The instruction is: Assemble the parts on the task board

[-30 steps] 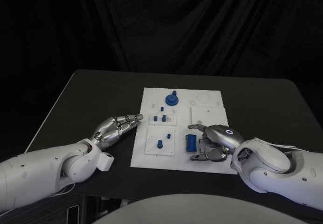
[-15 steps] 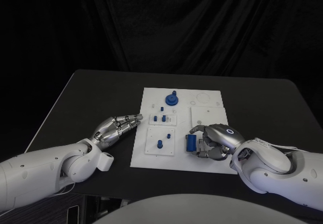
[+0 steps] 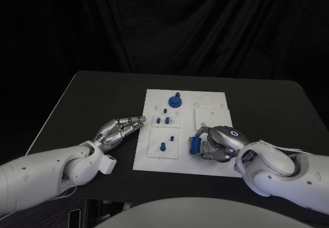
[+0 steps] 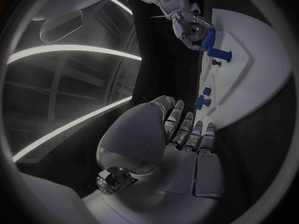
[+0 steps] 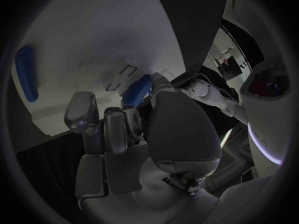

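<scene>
The right hand sits at the 5 o'clock corner of the white task board, its fingers closed around a blue cylinder that is lifted slightly and tilted over the board. The left hand hovers above the black table just off the board's 9 o'clock side, fingers extended side by side and holding nothing. Small blue pegs stand in the board's near-left panel, and a larger blue knobbed part stands toward 12 o'clock.
</scene>
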Motion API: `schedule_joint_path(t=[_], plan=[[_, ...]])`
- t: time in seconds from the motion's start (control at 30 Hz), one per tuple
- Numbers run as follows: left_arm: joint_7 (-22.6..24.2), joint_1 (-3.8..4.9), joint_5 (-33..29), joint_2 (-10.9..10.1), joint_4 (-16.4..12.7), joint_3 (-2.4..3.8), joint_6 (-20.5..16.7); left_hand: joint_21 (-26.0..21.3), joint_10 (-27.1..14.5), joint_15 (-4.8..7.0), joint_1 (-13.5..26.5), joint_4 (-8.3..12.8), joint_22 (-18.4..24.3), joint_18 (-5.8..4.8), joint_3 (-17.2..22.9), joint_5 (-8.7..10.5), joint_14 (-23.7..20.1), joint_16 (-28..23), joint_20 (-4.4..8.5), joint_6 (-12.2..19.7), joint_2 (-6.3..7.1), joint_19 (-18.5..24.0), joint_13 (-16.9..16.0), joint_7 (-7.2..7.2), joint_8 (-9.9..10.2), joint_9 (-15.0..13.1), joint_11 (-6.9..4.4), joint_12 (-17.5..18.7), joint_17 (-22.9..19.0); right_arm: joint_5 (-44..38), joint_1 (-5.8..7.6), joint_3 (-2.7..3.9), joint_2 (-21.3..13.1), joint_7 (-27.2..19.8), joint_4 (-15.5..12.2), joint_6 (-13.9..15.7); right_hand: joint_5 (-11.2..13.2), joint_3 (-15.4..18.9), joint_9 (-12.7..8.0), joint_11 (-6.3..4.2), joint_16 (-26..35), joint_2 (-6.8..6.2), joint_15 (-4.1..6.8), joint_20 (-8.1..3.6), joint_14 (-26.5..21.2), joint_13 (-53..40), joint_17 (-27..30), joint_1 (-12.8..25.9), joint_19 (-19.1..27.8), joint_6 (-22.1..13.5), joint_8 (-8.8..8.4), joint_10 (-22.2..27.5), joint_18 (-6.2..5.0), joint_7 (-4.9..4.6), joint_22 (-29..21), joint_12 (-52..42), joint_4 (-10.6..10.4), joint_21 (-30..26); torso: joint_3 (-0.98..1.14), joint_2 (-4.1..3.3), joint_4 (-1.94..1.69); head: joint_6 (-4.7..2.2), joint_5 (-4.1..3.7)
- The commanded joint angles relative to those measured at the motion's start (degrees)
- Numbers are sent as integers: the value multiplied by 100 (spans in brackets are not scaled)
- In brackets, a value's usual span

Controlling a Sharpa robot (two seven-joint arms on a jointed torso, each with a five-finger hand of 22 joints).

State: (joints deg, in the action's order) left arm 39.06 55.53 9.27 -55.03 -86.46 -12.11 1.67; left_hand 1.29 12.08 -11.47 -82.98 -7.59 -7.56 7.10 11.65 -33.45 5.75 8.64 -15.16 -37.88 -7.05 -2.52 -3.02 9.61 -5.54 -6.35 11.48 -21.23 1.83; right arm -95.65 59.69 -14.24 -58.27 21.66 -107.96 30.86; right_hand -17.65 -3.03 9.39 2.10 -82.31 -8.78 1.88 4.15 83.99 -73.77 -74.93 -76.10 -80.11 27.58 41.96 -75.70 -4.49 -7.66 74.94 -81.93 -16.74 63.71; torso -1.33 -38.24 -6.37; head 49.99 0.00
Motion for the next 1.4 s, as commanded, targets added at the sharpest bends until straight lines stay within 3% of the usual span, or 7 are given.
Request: schedule_joint_path(t=[0.03,0.17,0.23,0.37,0.87,1.07,1.4], plan=[[754,-6,-25,13,-7,2,101,1,-22,-39,26,-8,-3,55,30,35,10,13,-37,-22,-9,12,7,16,12,-7,24,27,2,-14,-17,-6,5,174,10,21,-47,-52,95,31,-27,89,-41,48,199,0,-401,-53,12,-38,224,30,-96,8,783,-30,7,-36,-1,-1,-3,1,5],[745,-6,-25,14,-5,2,109,2,-21,-42,28,-8,-4,57,32,43,10,15,-40,-32,-10,11,6,19,9,-9,28,26,2,-14,-18,-6,1,41,-14,222,-195,-70,165,36,-36,103,-45,52,202,-19,-409,-111,8,-44,451,23,-95,19,786,-47,11,-27,-1,-1,-2,1,9],[742,-6,-25,12,-5,2,112,2,-21,-42,28,-8,-4,57,32,43,10,15,-40,-32,-10,11,6,19,9,-9,28,26,2,-14,-18,-6,-5,-18,-34,313,-860,-125,249,15,-63,126,-28,39,218,-54,-442,-186,-20,7,725,-4,-85,45,803,-70,4,36,-2,-3,-2,1,8],[739,-6,-25,9,-3,2,116,2,-21,-42,28,-8,-4,57,32,43,10,15,-40,-32,-10,11,6,19,9,-9,28,26,2,-14,-19,-6,-31,-134,-96,488,-1462,-191,269,-8,-93,165,-8,24,239,-83,-479,-94,-58,40,893,-44,-70,66,823,-86,2,117,0,1,-2,1,6],[728,-7,-25,4,8,2,121,2,-20,-45,33,-10,-2,59,35,58,10,16,-46,-38,-9,11,6,22,6,-10,34,26,2,-14,-34,-6,-164,-132,-297,385,-3462,-857,20,-52,-59,4,33,-19,222,122,-428,365,-39,69,801,124,-76,78,813,54,-2,92,0,0,3,1,15],[722,-7,-25,5,10,2,124,2,-20,-45,33,-10,-2,59,35,58,10,16,-46,-38,-9,11,6,22,6,-10,34,26,2,-14,-39,-6,-186,-20,-307,140,-3936,-1190,-124,-47,-17,-127,28,-14,187,369,-369,494,17,-9,585,334,-95,53,787,209,7,-11,-1,-1,1,1,11],[711,-7,-25,10,13,2,133,2,-15,-49,39,-12,-5,62,37,74,12,19,-52,-32,-6,9,5,25,6,-9,41,19,3,-14,-43,-6,-183,89,-279,-107,-3959,-1321,-252,-39,30,-205,18,-5,148,575,-304,554,73,-193,354,518,-115,29,758,338,11,-121,-1,2,-2,1,12]])
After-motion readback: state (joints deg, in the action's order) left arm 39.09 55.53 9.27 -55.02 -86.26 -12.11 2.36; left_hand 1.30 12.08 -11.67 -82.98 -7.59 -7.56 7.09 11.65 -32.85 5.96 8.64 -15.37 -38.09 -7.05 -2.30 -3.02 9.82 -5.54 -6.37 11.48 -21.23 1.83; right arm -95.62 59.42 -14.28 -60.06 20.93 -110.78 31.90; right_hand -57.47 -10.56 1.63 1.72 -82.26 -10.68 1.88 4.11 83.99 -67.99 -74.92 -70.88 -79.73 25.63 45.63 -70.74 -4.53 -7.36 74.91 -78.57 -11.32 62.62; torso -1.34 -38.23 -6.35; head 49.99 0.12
